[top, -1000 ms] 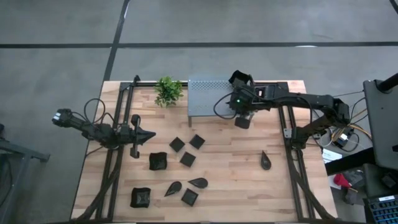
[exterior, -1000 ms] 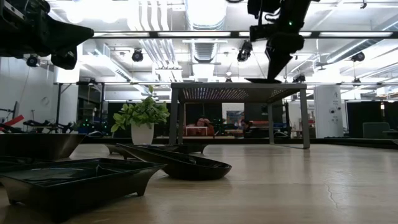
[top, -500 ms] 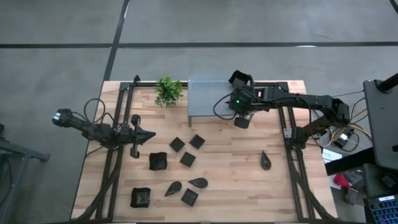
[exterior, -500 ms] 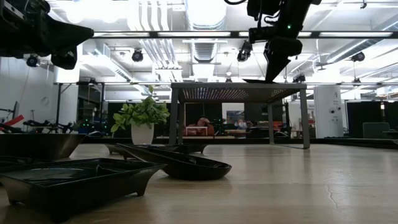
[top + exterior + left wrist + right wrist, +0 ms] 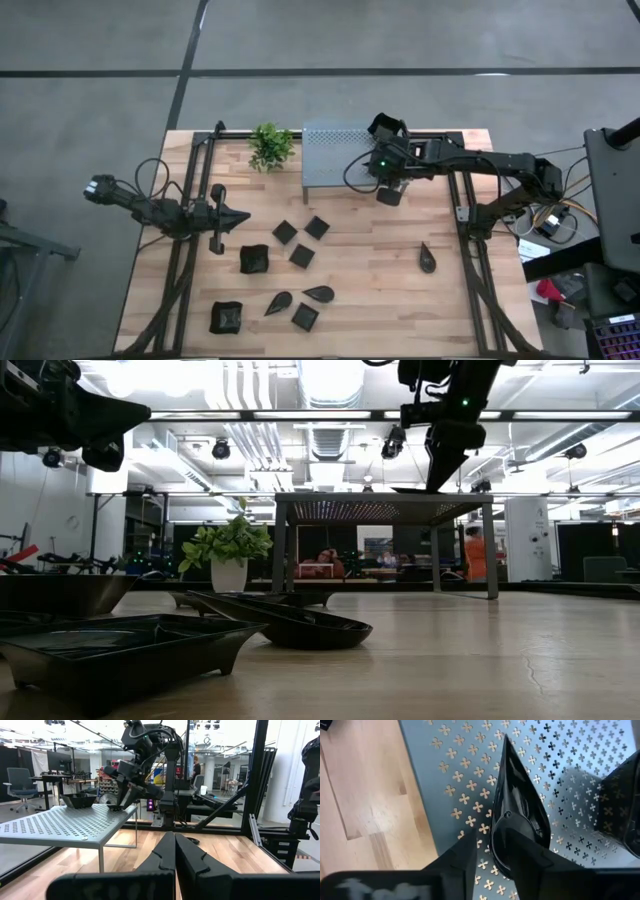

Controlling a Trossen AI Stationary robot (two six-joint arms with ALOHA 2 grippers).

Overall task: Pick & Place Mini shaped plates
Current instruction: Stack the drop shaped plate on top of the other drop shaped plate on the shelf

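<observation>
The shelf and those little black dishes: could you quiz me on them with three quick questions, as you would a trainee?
1. True or false: the plant stands on top of the shelf.
2. Which shape is the dish on the shelf at the right claw? A square, B teardrop, C round.
3. Fill in: the left claw, waiting over the table's left side, is ___ (open or shut).

Key: 1 false, it stands on the table beside the shelf; 2 B; 3 shut.
</observation>
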